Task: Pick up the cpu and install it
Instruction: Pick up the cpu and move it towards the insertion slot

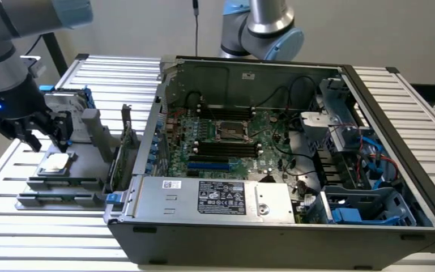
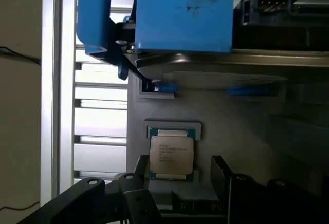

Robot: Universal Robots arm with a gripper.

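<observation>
The cpu (image 1: 55, 164) is a small silvery square chip lying flat in a recess of the grey holder (image 1: 89, 161) on the exterior view's left. My gripper (image 1: 50, 144) hangs just above it, open, with one dark finger on each side and nothing held. In the wrist view the cpu (image 2: 171, 153) lies in its green-rimmed seat, and my gripper (image 2: 180, 175) shows its two black fingers (image 2: 141, 168) spread wider than the chip. The open computer case (image 1: 399, 113) lies to the right, with the empty metal socket (image 1: 233, 131) on its green motherboard.
A silver hard drive in a blue frame (image 2: 180, 16) stands upright in the holder just beyond the cpu. Long memory sticks (image 1: 59, 195) lie in slots at the holder's front. A second arm (image 1: 267, 28) stands behind the case. A slatted metal table (image 1: 43, 238) carries everything.
</observation>
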